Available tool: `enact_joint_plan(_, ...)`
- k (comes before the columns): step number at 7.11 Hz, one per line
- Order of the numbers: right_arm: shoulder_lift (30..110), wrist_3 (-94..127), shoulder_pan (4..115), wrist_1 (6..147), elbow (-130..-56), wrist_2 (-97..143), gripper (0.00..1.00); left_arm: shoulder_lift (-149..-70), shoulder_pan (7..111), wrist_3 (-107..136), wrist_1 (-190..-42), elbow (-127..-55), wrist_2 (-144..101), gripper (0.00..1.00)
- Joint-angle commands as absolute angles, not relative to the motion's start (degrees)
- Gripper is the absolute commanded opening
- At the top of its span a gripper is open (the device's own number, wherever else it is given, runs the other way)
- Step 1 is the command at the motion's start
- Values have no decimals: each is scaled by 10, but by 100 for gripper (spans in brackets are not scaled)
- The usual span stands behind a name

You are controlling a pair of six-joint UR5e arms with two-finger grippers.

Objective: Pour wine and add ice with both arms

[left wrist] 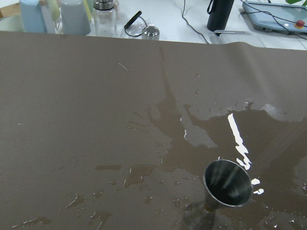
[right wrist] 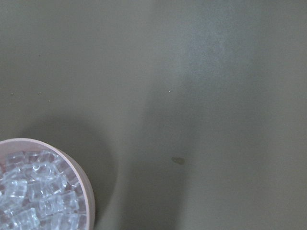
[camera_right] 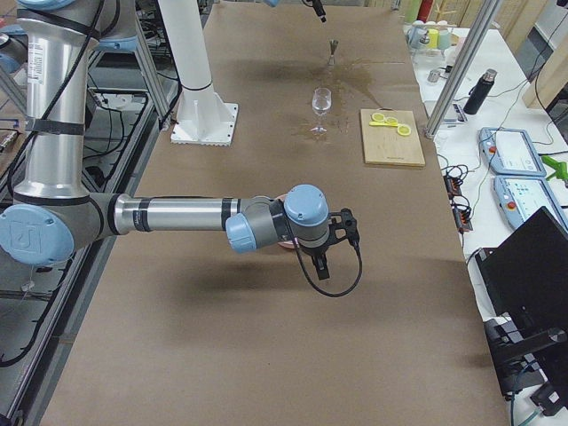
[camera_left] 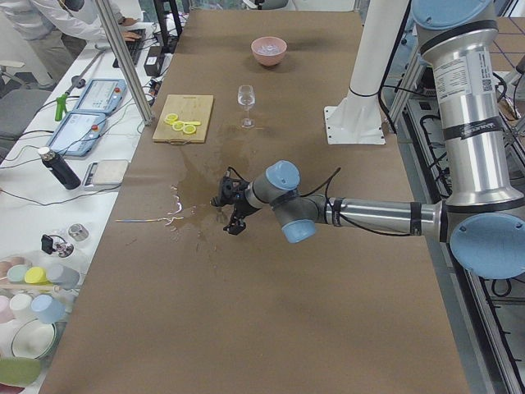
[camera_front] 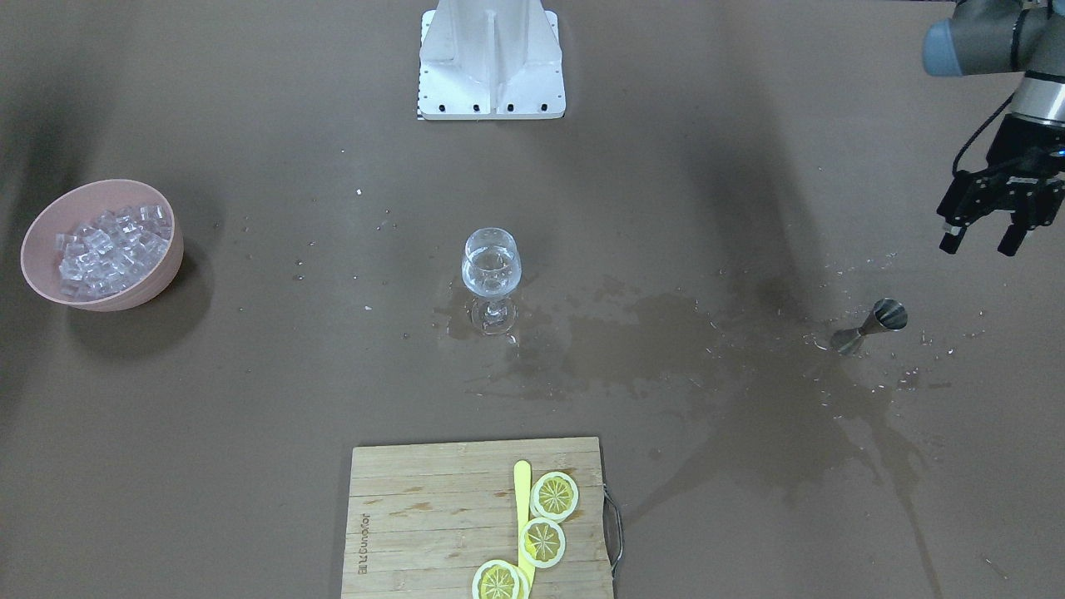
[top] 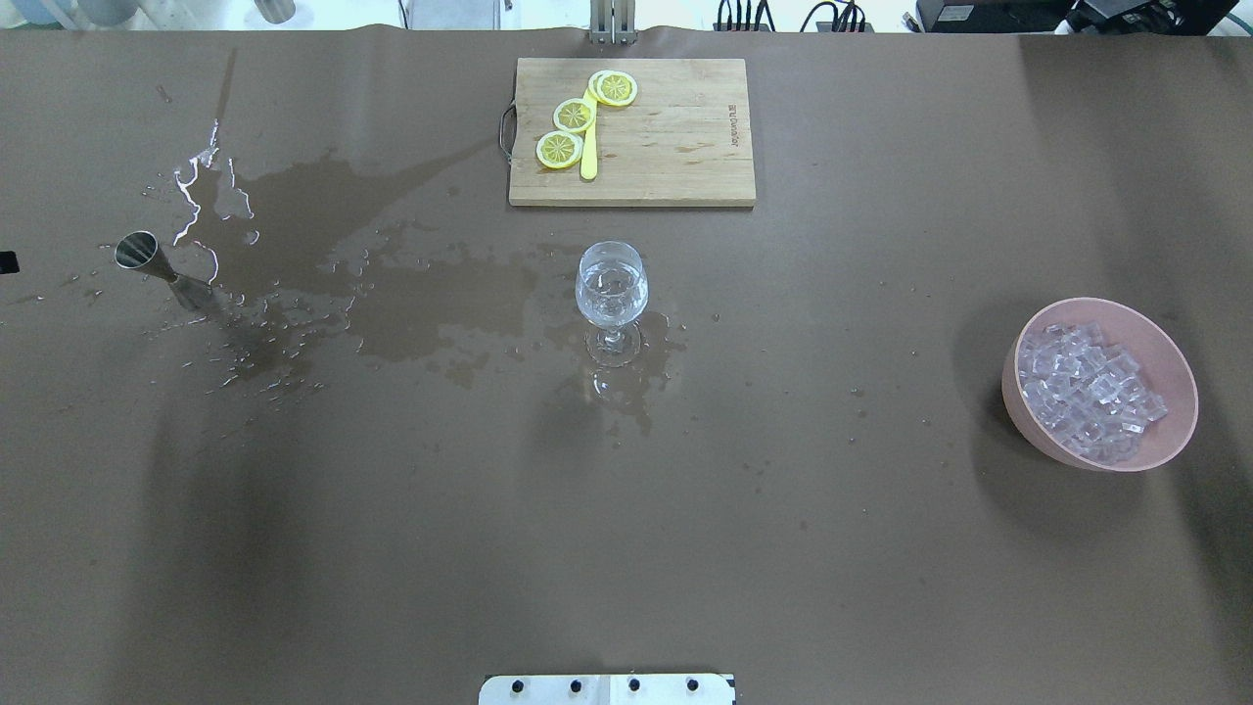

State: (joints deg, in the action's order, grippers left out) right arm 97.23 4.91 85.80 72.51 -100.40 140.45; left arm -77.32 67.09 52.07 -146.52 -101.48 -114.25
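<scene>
Overhead exterior shows the ice, light, likely slippery cubes best pinched across flat faces, heaped in the pink bowl at the surface right end; the left hand hangs open and empty, as does the right hand.

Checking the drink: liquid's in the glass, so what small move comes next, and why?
Probably shift the right claw over the bowl of ice: the glass seems to hold wine, the jigger stands free of the open left claw, and its wrist view shows the bowl off-centre.
</scene>
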Motion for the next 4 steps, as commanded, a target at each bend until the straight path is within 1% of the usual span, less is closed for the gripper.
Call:
enact_joint_plan(1,973,151,805,725,-1041,1381,100,-806,811,383,-1295,-1017,-1329,98)
enact_joint_plan(3,979,218,750,725,-1076,1368,100,-809,826,344,-1206,-1012,-1340,98)
enact_joint_plan(4,979,218,715,725,-1087,1363,100,-809,830,323,-1199,-1006,-1346,98)
